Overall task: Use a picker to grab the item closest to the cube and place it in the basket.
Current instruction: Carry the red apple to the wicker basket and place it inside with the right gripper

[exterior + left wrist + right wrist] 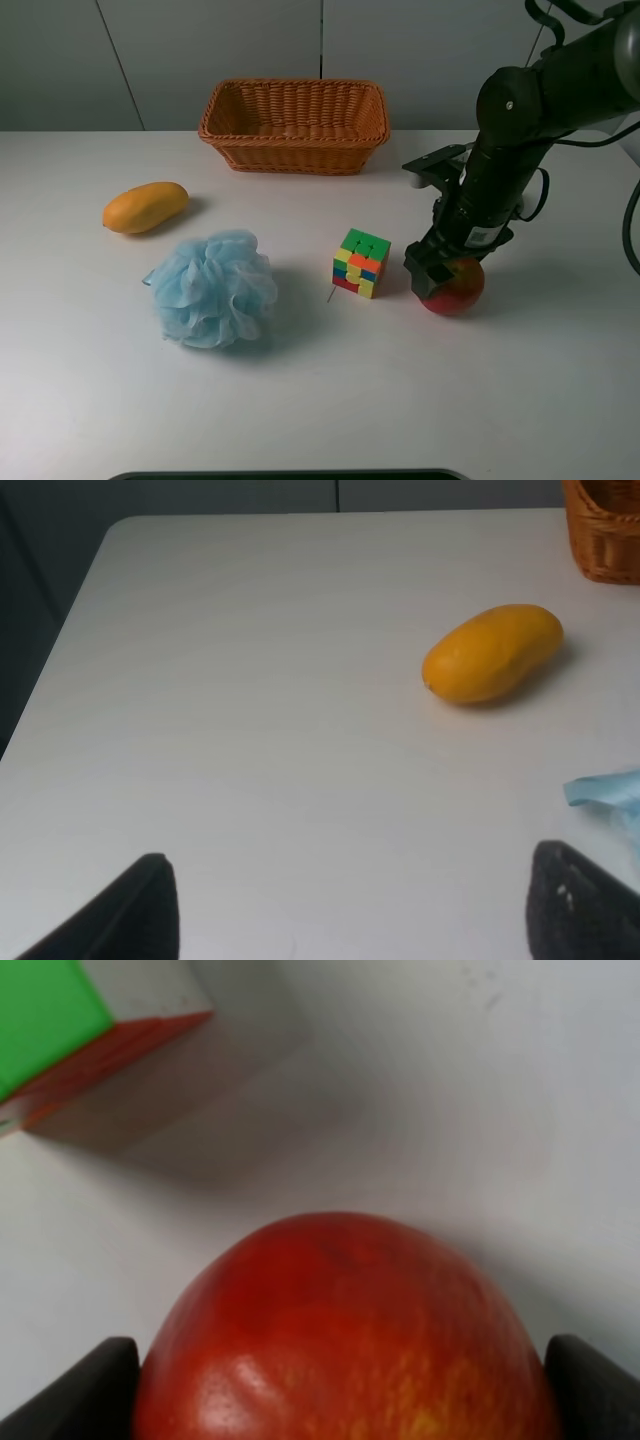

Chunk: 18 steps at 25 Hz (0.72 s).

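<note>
Right of the table's middle, the right gripper straddles the red apple just beside the Rubik's cube. The right wrist view shows fingers flanking the apple, apparently touching (contact is hard to confirm). Only its own wrist view shows the left gripper, spread wide near the mango.

White table fills the scene under soft, even light. Behind it, a pale grey panelled wall with thin dark seams. A dark strip, possibly the table's edge, lies nearest.

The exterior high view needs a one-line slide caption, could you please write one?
Right gripper straddles the apple beside the cube, basket waiting behind.
</note>
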Each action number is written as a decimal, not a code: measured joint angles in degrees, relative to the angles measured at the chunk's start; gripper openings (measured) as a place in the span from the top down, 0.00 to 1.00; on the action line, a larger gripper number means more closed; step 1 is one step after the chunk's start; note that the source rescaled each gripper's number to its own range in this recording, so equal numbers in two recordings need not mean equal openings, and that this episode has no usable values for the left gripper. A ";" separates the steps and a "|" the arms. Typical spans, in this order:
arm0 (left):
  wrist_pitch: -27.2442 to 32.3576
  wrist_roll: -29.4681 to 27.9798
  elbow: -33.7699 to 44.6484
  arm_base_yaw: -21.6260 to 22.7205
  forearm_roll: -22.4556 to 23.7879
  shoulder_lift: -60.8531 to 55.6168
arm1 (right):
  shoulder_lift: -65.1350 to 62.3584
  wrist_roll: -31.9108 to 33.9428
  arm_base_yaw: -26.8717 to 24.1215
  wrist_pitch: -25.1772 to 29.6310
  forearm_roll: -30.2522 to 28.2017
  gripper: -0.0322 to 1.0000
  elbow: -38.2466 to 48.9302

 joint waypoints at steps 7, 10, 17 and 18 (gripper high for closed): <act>0.00 -0.13 0.00 0.00 0.00 0.00 | -5.19 0.00 0.00 0.68 0.00 0.94 -2.79; 0.00 -0.13 0.00 0.00 0.00 0.00 | -10.93 0.03 0.00 -0.07 0.00 0.94 -7.92; 0.00 -0.13 0.00 0.00 0.00 0.00 | -13.83 0.23 1.01 -13.86 0.57 0.94 -20.83; 0.00 -0.13 0.00 0.00 0.00 0.00 | -12.69 0.23 1.64 -16.06 1.44 0.94 -22.65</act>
